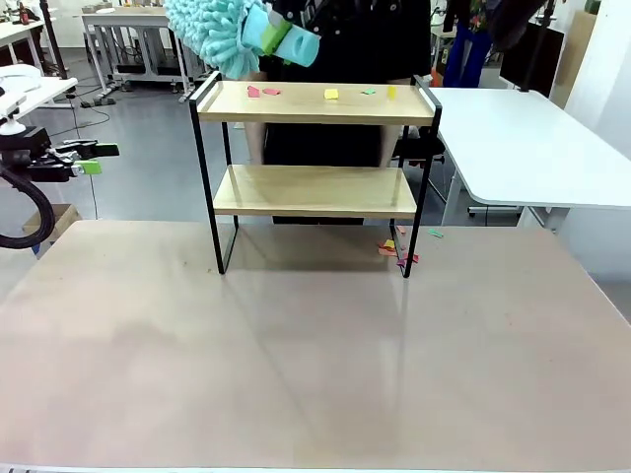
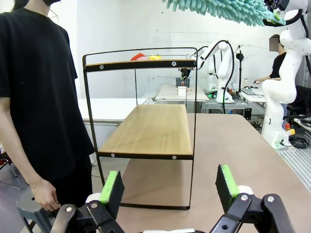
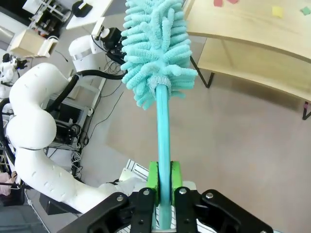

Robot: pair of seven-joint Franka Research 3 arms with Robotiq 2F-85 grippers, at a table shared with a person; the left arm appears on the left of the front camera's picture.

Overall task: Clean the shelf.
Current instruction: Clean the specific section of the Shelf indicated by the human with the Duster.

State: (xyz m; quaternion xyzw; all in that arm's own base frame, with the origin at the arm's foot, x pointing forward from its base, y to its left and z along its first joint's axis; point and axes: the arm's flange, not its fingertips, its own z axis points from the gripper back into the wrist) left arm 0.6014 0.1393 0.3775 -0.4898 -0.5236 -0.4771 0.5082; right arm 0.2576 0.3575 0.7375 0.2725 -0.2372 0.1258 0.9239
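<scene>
The shelf (image 1: 314, 187) stands at the table's far side, with small pink, yellow and green paper scraps (image 1: 330, 94) on its top board. My right gripper (image 1: 279, 37) hovers above the shelf's left end, shut on the teal handle of a fluffy teal duster (image 1: 212, 34). In the right wrist view the gripper (image 3: 164, 182) clamps the handle, the duster head (image 3: 155, 48) points away, and the shelf (image 3: 252, 29) lies at upper right. My left gripper (image 1: 87, 158) stays open at the far left edge. Its wrist view shows the green pads (image 2: 112, 191) wide apart, facing the shelf (image 2: 146, 131) end-on.
A person in a black shirt (image 1: 345, 39) stands behind the shelf, one hand (image 2: 46, 194) hanging near its end. More paper scraps (image 1: 399, 251) lie on the table by the shelf's right leg. A white table (image 1: 532, 138) is at the back right.
</scene>
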